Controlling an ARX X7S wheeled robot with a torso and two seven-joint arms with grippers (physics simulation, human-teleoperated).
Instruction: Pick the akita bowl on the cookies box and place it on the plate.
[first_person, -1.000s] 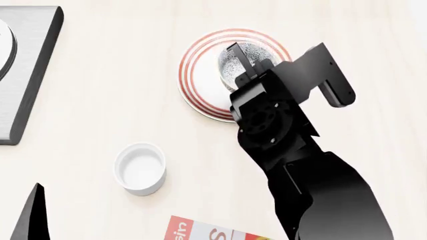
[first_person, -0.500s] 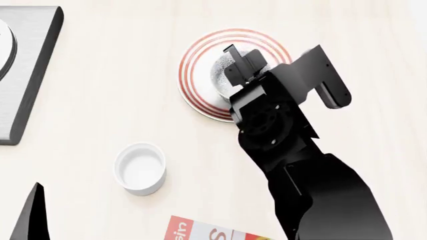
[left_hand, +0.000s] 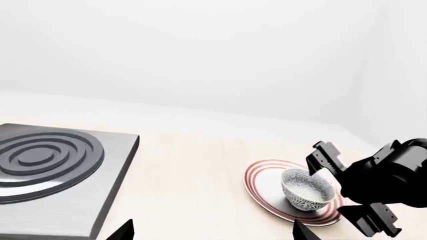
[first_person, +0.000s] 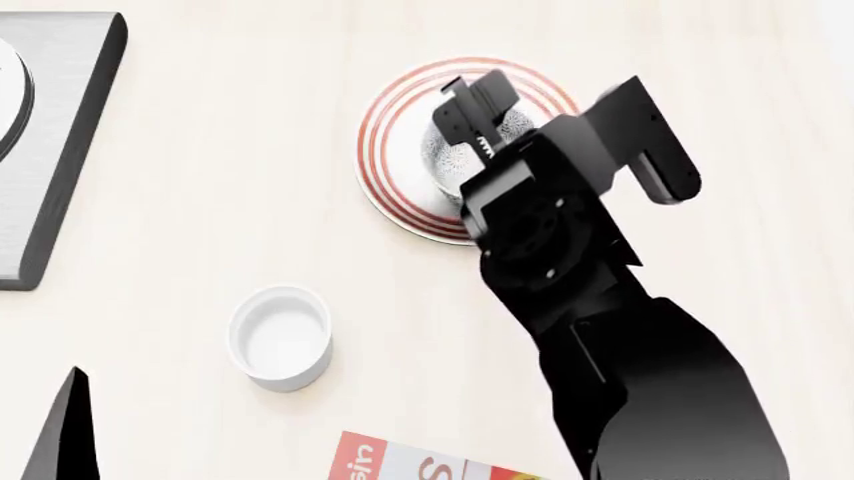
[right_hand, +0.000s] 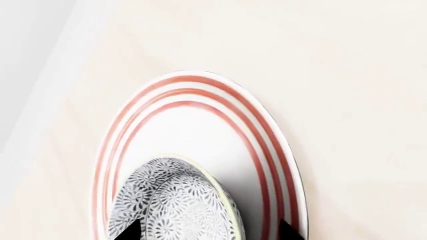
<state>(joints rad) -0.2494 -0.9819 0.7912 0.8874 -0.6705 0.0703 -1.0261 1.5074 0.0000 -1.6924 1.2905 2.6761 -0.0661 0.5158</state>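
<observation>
The akita bowl (left_hand: 305, 190), grey-speckled outside and pale inside, stands on the red-ringed plate (left_hand: 263, 172). From the head view the bowl (first_person: 447, 150) is mostly covered by my right gripper (first_person: 473, 108), which hovers over the plate (first_person: 394, 160). Seen from the right wrist, the right gripper (right_hand: 207, 232) is open: one tip overlaps the bowl (right_hand: 180, 200), and the other lies over the plate's rings (right_hand: 263, 150), apart from the bowl. My left gripper (left_hand: 213, 232) is open and empty, well short of the plate. A corner of the cookies box (first_person: 420, 466) shows at the near edge.
A grey slab with a ringed burner (left_hand: 50, 160) lies to the left of the plate, also seen as the slab (first_person: 74, 130) in the head view. A plain white cup (first_person: 280, 337) stands between the box and the plate. One left finger (first_person: 64, 425) shows low at the left.
The right gripper's fingers have shifted toward the plate's far-left side. The bowl now shows slightly further left on the plate and is more covered. The left arm has not moved.
</observation>
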